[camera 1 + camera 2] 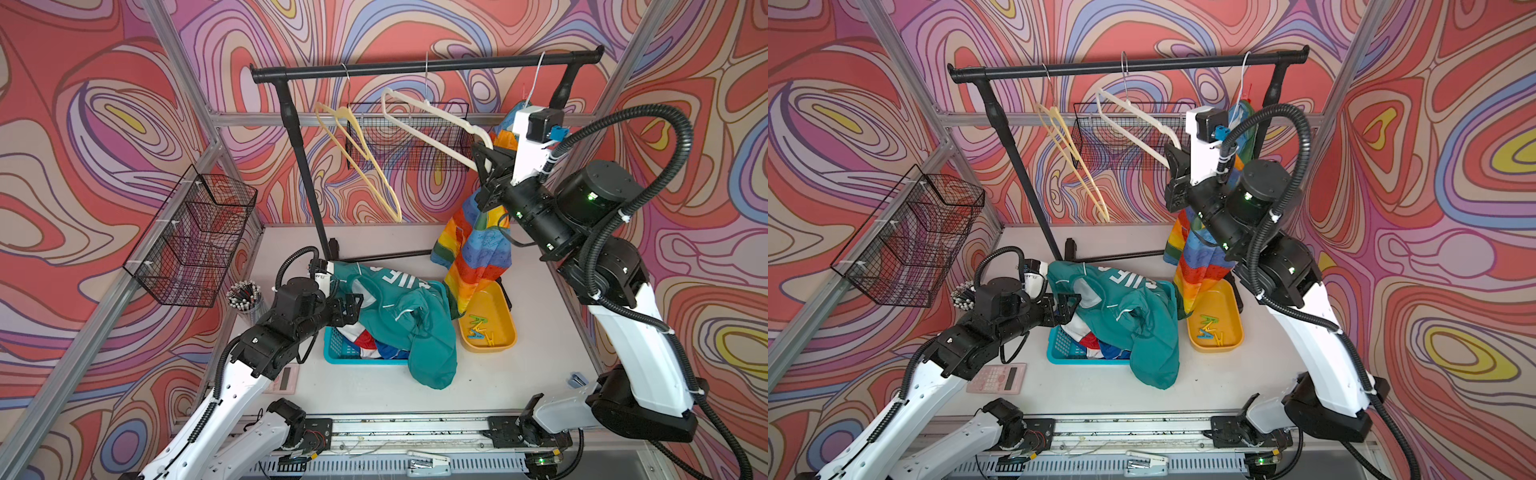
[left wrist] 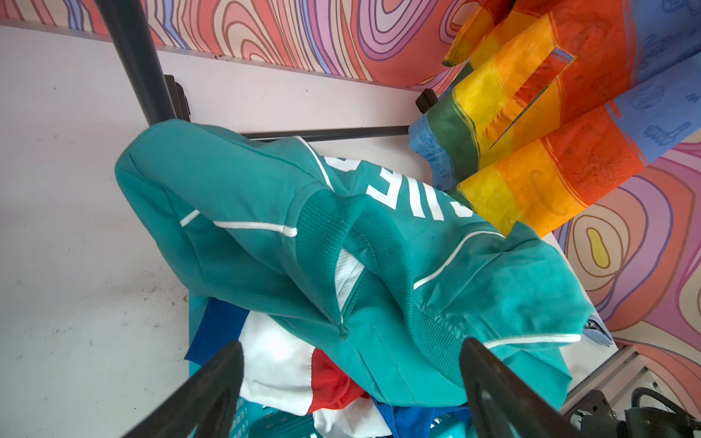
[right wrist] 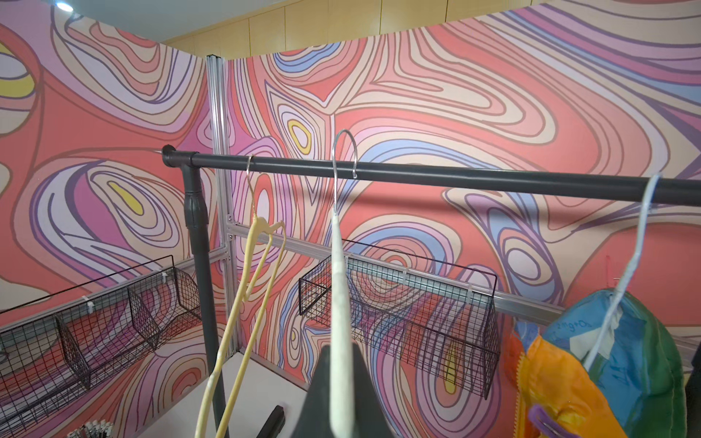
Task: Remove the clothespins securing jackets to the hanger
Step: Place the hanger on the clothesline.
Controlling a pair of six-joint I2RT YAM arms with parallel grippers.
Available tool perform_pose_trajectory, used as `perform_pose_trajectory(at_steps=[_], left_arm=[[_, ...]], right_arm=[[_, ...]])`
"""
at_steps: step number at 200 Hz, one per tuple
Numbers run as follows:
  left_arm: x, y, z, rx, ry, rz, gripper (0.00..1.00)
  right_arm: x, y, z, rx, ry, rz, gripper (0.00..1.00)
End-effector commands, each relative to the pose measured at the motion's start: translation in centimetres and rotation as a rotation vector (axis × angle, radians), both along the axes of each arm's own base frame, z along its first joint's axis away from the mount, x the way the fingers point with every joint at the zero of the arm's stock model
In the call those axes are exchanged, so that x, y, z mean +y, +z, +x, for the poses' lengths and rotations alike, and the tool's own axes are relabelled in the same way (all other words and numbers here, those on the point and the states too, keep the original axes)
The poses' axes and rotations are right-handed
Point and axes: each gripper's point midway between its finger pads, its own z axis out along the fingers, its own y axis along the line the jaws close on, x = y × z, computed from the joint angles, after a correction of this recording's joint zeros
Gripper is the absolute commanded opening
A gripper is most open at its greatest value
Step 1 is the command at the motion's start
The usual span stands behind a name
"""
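Clamping one arm of the white hanger (image 3: 337, 288), the right pincer (image 3: 339, 356) was seen fully closed and raised high; the hanger's hook was looped over the black rail (image 1: 415, 66); just beside the pincer, the rainbow-striped jacket (image 1: 469, 249) was hung from the same rail on a pale hanger (image 3: 637, 242); a purple clothespin (image 3: 546, 421) was seen clipped on its orange panel in the right wrist view. The left pincer (image 1: 352, 308) was held low with its jaws spread wide and nothing gripped between them; it was placed at the edge of the teal jacket (image 1: 399, 307), which was draped over the blue basket (image 1: 338, 347) on the table (image 1: 519, 374); the blue, red and white jacket (image 1: 368, 341) was bundled underneath, inside the basket. Green, blue and yellow clothespins (image 1: 478, 328) were gathered in the yellow tray (image 1: 505, 328) just beside the basket; the rainbow hem was hung over the tray's far end.
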Motion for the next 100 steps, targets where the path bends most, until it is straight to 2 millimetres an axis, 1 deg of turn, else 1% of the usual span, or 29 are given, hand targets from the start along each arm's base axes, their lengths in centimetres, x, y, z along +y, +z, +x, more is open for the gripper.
perform_pose_trajectory(at_steps=[1,39,86,100], left_arm=[[0.1,-0.6,0.0,0.011,0.006,0.001,0.92],[0.1,-0.6,0.0,0.012,0.002,-0.002,0.92],[0.3,-0.7,-0.3,0.012,0.004,-0.002,0.92],[0.3,-0.7,-0.3,0.01,0.005,-0.005,0.92]], right_arm=[[0.1,1.6,-0.2,-0.054,0.005,0.008,0.0],[0.8,1.4,1.5,-0.047,-0.037,-0.014,0.0],[0.9,1.9,2.3,-0.061,-0.069,-0.012,0.0],[0.9,2.1,2.3,-0.069,-0.066,-0.007,0.0]])
